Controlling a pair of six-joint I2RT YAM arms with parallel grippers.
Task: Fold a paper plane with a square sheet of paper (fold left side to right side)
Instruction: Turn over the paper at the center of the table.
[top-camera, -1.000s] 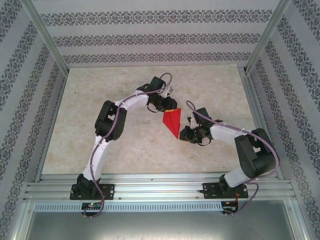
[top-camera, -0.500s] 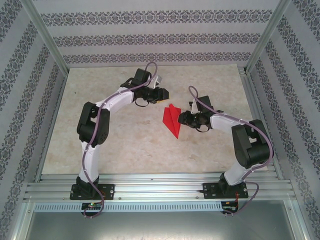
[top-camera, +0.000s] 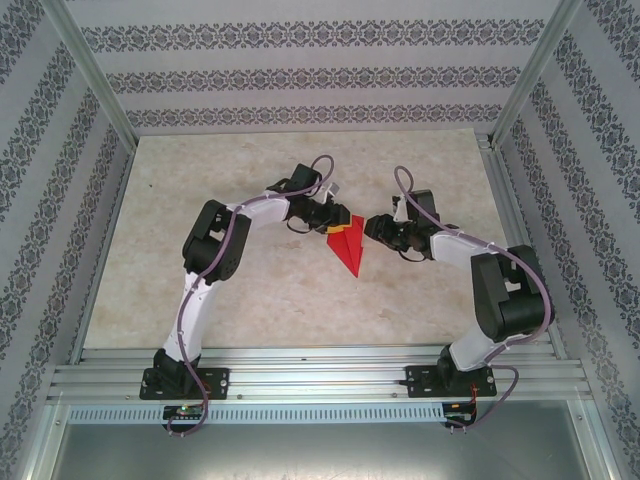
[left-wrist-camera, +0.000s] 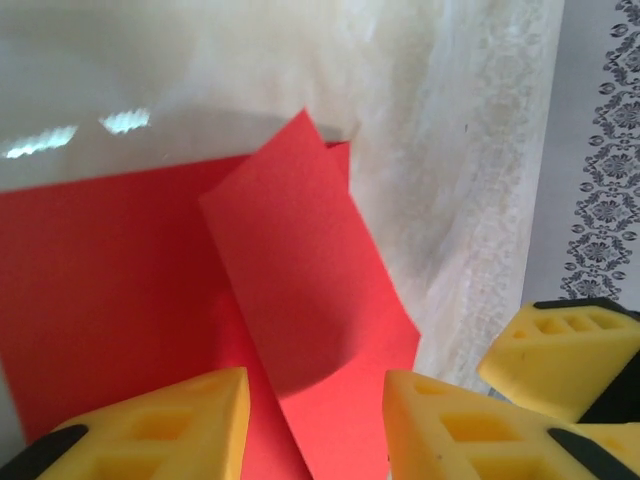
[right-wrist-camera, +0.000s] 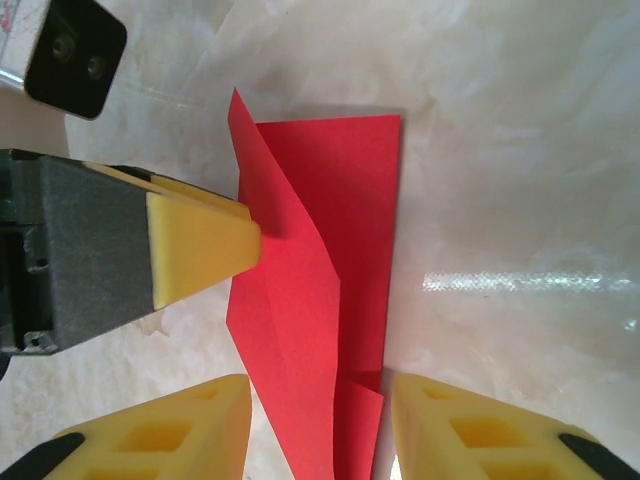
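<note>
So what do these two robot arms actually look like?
Both the left arm and right arm have white tube-like links joined by chunky black joints, on black bases. A greyish-purple cable loops along each. The left gripper and right gripper are black, each ending in two yellow wedge-shaped fingers with cut-out hollows.

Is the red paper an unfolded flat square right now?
No, in the top view the red paper is folded into a narrow, pointed wedge with overlapping layers.
</note>
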